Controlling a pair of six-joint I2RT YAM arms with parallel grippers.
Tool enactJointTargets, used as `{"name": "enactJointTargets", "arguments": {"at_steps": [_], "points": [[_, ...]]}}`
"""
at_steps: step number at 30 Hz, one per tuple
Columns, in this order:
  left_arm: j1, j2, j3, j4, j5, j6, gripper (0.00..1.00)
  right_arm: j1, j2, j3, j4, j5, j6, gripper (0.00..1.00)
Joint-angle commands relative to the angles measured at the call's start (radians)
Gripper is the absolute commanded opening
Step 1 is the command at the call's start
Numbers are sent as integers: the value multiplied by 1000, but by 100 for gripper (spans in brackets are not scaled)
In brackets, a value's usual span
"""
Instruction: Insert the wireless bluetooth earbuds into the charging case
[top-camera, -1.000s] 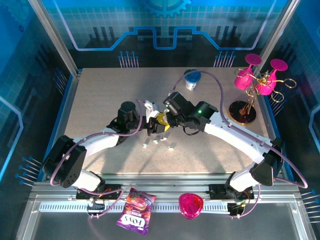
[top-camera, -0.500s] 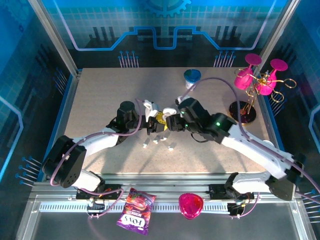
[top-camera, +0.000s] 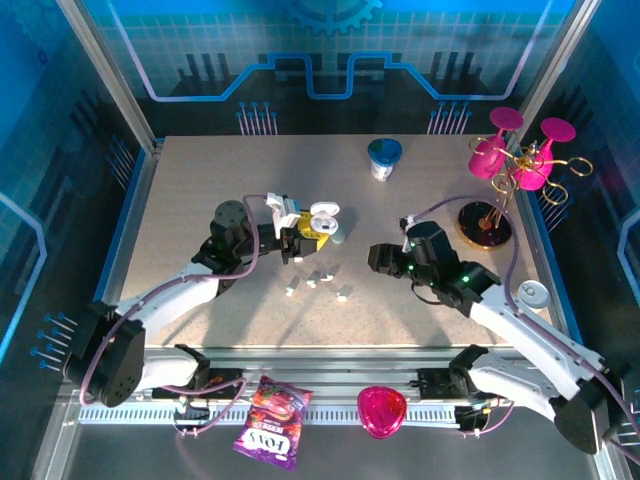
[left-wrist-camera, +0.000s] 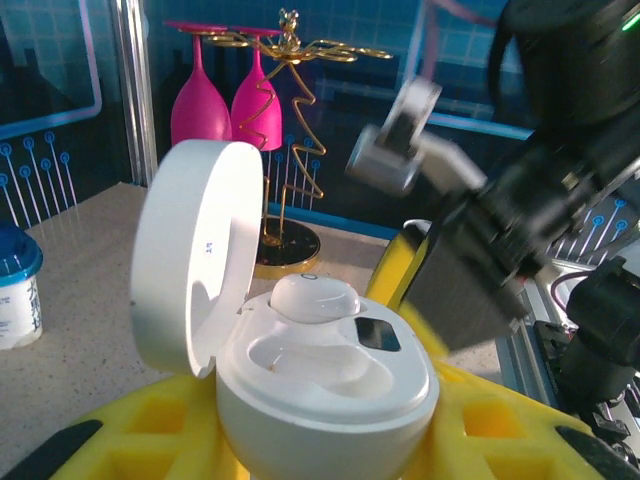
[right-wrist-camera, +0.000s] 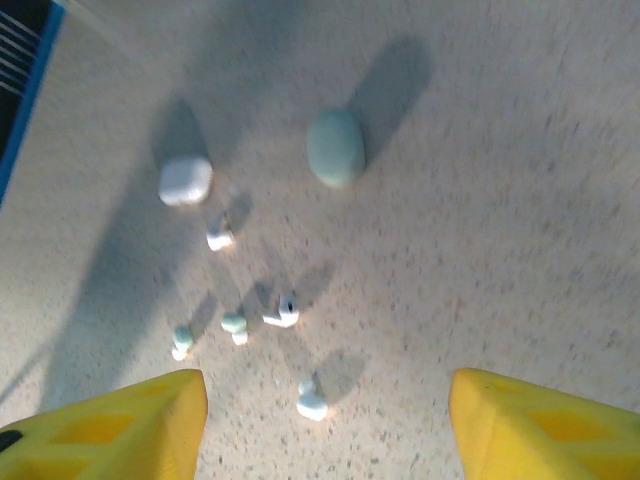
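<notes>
Seen from above, the left gripper is clenched on the open white charging case, held above the middle of the table. Several loose earbuds lie scattered on the table just in front of it. The right gripper sits apart to the right, and from this view we cannot tell how its jaws stand. In the left wrist view, the case sits between the yellow fingers with its wells facing up and its lid standing upright on the left. One earbud sits in the far well, its rounded back up. The near well looks empty. In the right wrist view, the right gripper is released, with its yellow tips partly apart and nothing between them. Below it the earbuds lie on their sides, stems pointing different ways, though they are too small for us to read each one. A pale green case and a small white case lie beyond them. We judge the earbuds to be very light, hard, smooth and quick to slip or flick away. The best hold is probably across the rounded body, leaving the stem free to point down into the well.
</notes>
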Motion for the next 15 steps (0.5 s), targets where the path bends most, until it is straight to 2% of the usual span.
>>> {"name": "enactJointTargets", "arguments": {"at_steps": [1, 6, 15], "points": [[3, -63, 26, -78, -5, 36, 32, 1, 85, -24, 57, -126, 92, 65], [3, -114, 42, -119, -5, 50, 32, 79, 254, -58, 188, -226, 152, 65], [2, -156, 47, -187, 2, 79, 32, 199, 463, -29, 272, -230, 205, 63]]}}
